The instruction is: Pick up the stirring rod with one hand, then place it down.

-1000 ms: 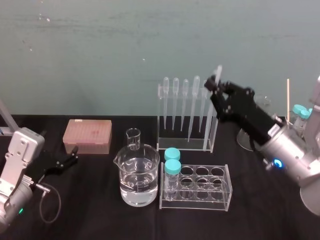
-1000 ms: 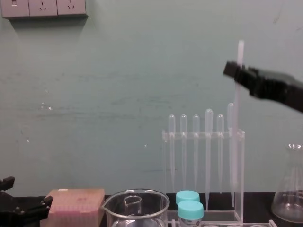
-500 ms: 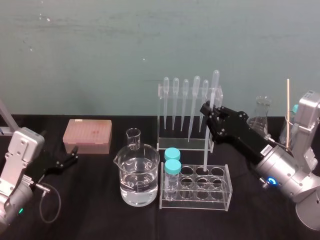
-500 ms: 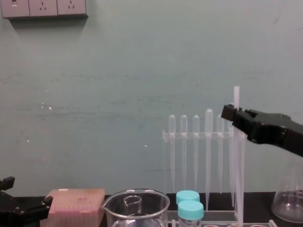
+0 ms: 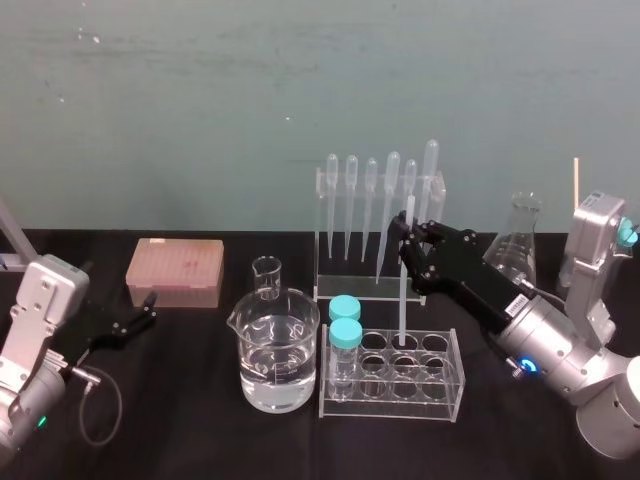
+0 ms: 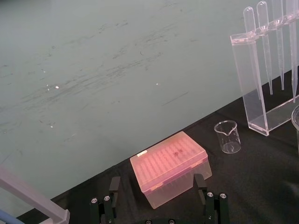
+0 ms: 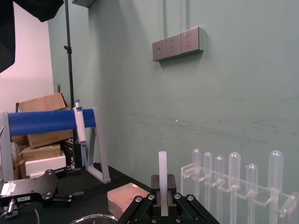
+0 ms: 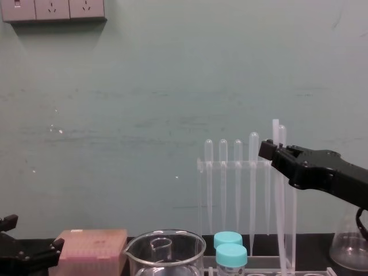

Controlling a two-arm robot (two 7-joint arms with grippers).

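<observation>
Here the jaws of the black right gripper [image 5: 408,240] pinch the long translucent-white stirring rod [image 5: 402,300] near its top, holding it upright, apparently to seat it in the clear plastic tube rack [image 5: 390,405]. The left gripper [image 5: 133,322] sits parked, jaws spread, at the black desk's [image 5: 200,420] left.

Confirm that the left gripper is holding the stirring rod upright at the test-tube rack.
Wrong arm: it is the right gripper that is holding the stirring rod upright at the test-tube rack, as the head view shows. The left gripper sits parked, open, near the pink box.
</observation>
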